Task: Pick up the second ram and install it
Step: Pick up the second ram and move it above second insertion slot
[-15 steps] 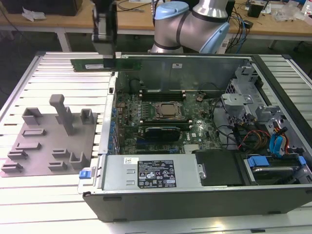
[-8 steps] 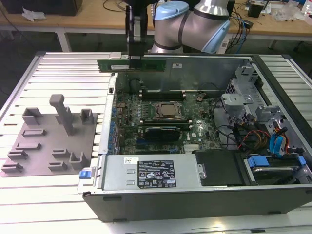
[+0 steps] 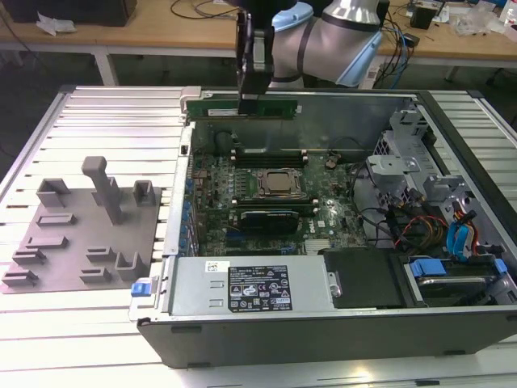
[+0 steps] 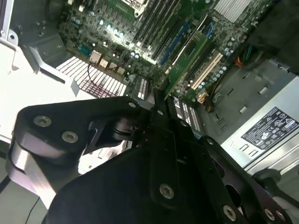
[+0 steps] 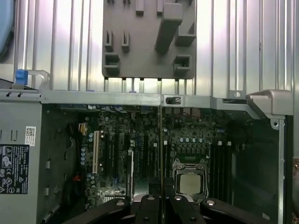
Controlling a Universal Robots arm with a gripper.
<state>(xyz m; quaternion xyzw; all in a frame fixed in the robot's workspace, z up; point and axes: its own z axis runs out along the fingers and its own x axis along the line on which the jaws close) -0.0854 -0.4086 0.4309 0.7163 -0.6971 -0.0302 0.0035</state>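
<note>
We see bright, even overhead light in the exterior view. The slatted table (image 3: 97, 113) is pale and nearly washed out along its near edge, while the inside of the case (image 3: 323, 339) lies in mild shade and its front wall is almost black. The ram (image 3: 212, 106) clamped in the gripper (image 3: 252, 97) reads clear green. In the second wrist view the gripper body is a dark, soft mass up close, the area outside the case blows out to white, and small caps on the board (image 4: 107, 28) glint. In the first wrist view the slats carry streaky glare, the fixture (image 5: 140, 51) casts short shadows, and the case's depths are dim.
</note>
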